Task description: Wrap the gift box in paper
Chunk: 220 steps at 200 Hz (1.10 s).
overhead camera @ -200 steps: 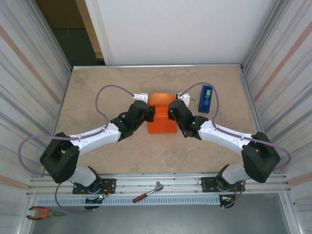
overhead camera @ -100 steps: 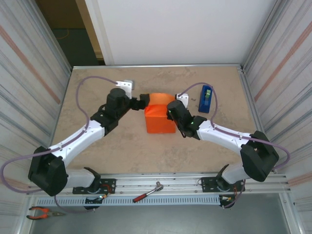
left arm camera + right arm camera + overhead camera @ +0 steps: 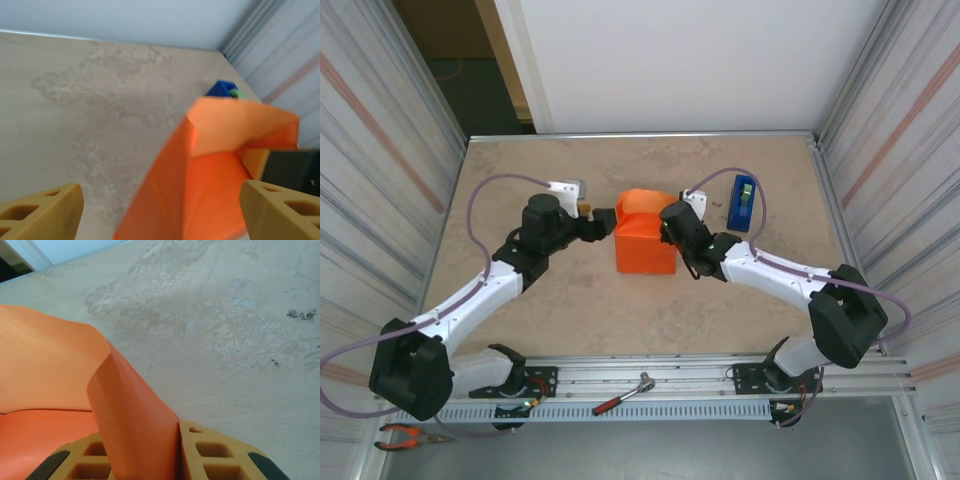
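1. Beige, stone-look table [image 3: 520,300] w/ ribbed metal walls on the left and right sides. Approx. in its middle, a bit closer to the far edge, sits the paper [image 3: 645,250]. It is bright orange and folded up into a boxy bundle, w/ a flap standing up on the far side.
2. What is inside the bundle is covered by the sheet, so I cannot tell it.
3. At the bundle's far right corner is the right gripper [image 3: 666,222], touching the paper. In the right wrist view its fingers [image 3: 220,455] are closed on a paper flap. The sheet is pinched btw. the two of them, then curls up and over to the left.
4. At the bundle's far left corner is the left gripper [image 3: 604,219]. In the left wrist view its fingers [image 3: 45,212] stand wide apart, i.e. open and holding nothing. An orange folded edge rises btw. them, and I see no contact w/ either finger.
5. Right of the bundle, apart from it and nearer to the right edge of the table, stands a blue tape dispenser [image 3: 743,202]. The purple cable [image 3: 760,215] of the right arm arcs just beside it.
6. Along the near edge runs a metal rail [image 3: 650,372] w/ both arm bases bolted on it.
7. On this rail, approx. in the middle, lies a ratchet [image 3: 625,392] w/ a red handle. At the near left corner lie pliers [image 3: 408,435] w/ orange handles.
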### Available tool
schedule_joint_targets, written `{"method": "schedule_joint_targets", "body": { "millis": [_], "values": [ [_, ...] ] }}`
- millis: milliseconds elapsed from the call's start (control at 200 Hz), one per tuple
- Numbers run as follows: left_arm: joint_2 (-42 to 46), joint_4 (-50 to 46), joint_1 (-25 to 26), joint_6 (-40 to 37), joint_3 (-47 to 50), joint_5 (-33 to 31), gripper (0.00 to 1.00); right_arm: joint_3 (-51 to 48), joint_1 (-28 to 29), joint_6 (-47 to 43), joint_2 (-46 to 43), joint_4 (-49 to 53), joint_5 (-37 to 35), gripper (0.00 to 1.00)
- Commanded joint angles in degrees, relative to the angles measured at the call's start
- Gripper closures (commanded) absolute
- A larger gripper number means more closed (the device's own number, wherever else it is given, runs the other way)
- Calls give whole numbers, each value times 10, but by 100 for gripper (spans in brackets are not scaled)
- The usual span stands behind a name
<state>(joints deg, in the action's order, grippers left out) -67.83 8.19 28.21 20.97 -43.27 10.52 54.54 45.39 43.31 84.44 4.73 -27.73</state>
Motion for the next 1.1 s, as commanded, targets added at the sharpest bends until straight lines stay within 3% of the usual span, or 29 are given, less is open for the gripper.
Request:
{"method": "schedule_joint_targets", "body": {
  "millis": [0,100,411,481,526,581,696,752,782,802,857,1022,1097],
  "values": [
    [-1,16,18,-11,1,-1,16,-3,5,6,32,62,35,100],
    [-19,22,23,-19,-10,-7,17,-2,8,8,41,63,39,100],
    [-102,22,22,-62,-75,-11,36,8,15,9,49,82,36,100],
    [-116,20,23,-68,-87,-11,55,13,18,15,49,96,34,100],
    [-121,24,23,-71,-91,-13,79,15,17,18,48,99,36,100],
    [-125,20,23,-74,-98,-11,100,21,17,25,49,105,40,100],
    [-126,23,23,-79,-105,-15,99,33,19,30,53,112,43,100],
    [-127,25,22,-81,-105,-20,75,37,19,32,55,116,42,100],
    [-128,25,23,-81,-106,-24,71,39,20,33,56,117,40,100],
    [-128,25,23,-81,-107,-26,73,40,19,34,57,117,40,100],
    [-130,23,22,-85,-109,-27,100,41,19,37,58,119,40,100],
    [-123,25,23,-85,-112,-35,100,43,20,45,53,122,40,100],
    [-109,14,23,-88,-117,-43,61,43,21,51,50,120,42,100]
  ]
}}
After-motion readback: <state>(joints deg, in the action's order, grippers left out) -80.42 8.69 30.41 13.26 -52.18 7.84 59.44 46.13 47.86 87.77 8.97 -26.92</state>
